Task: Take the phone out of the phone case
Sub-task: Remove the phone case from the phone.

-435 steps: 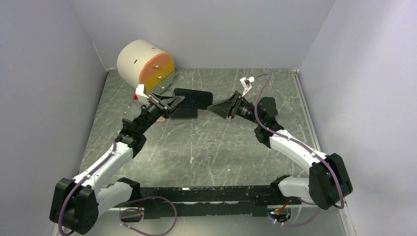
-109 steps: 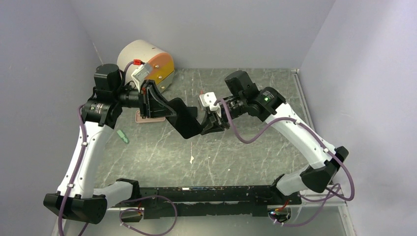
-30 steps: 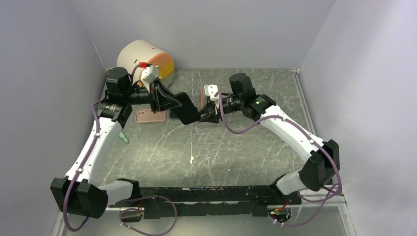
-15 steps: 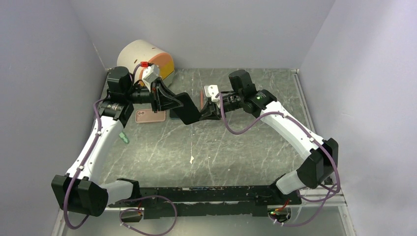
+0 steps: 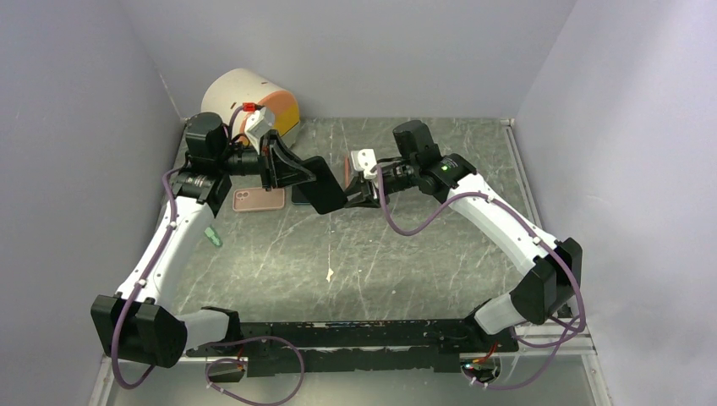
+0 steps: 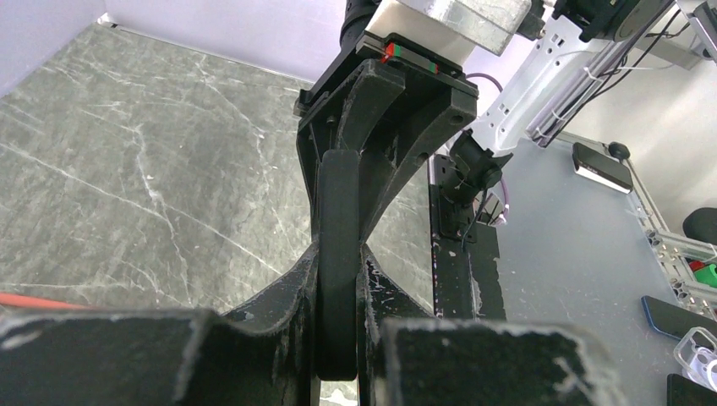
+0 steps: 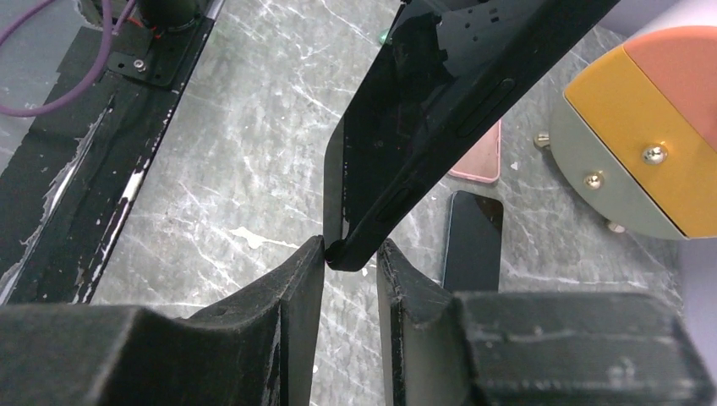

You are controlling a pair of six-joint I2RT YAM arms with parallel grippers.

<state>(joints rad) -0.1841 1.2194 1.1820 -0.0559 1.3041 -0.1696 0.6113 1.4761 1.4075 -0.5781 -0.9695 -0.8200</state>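
A black phone in its black case [image 5: 323, 184] hangs in the air between my two grippers, over the back middle of the table. My left gripper [image 5: 292, 173] is shut on its left end; in the left wrist view the case edge [image 6: 338, 186] stands pinched between the fingers of the left gripper [image 6: 338, 251]. My right gripper [image 5: 351, 196] is open around the opposite lower corner. In the right wrist view that corner of the case [image 7: 423, 127] sits between the tips of the right gripper [image 7: 350, 249], touching only one finger.
A pink phone [image 5: 259, 200] and a dark phone [image 5: 301, 196] lie flat on the table under the held case. A white cylinder with an orange and yellow face [image 5: 245, 106] stands at the back left. A small green piece [image 5: 211, 237] and a white scrap [image 5: 329, 274] lie nearer.
Both arms lifted the cased phone off the table earlier. In the last second the pair hardly moved, the left one still holding it.
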